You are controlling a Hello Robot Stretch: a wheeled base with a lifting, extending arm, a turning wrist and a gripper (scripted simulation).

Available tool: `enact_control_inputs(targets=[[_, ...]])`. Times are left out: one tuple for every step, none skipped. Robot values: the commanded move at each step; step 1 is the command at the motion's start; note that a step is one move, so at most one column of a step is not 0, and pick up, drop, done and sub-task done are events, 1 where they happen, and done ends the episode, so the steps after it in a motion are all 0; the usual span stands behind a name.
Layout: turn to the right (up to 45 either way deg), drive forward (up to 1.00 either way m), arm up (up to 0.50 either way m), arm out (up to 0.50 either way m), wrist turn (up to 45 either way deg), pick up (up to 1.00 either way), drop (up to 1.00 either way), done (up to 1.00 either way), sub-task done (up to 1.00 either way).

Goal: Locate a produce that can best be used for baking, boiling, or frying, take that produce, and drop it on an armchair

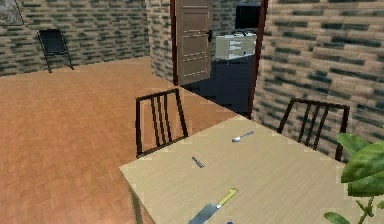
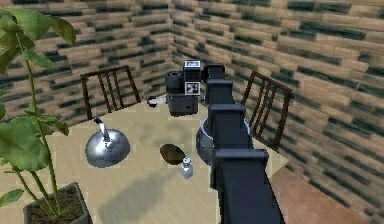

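A brown oval thing [image 2: 172,153], shaped like a potato, lies on the light wooden table [image 2: 140,185] in the arm side view. The dark arm [image 2: 235,170] rises from the bottom edge over the table. The gripper [image 2: 176,98] sits at its far end, beside the white marked squares, above the table's far part. The brown thing lies on the table nearer than the gripper and apart from it. I cannot make out the gripper's far end, so I cannot tell whether it holds anything.
A silver domed vessel [image 2: 105,148], a small shaker [image 2: 186,168] and a grey pot [image 2: 205,140] stand by the brown thing. A spoon [image 1: 242,135] and knife [image 1: 213,207] lie on the table. Chairs [image 1: 160,120] [image 2: 265,100] ring it, a plant [image 2: 25,120] stands at one corner, and a doorway [image 1: 215,50] opens ahead.
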Motion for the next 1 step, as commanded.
enact_control_inputs(targets=[[0.0,0.00,-0.30,0.00,0.0,0.00,0.00,0.00,0.00]])
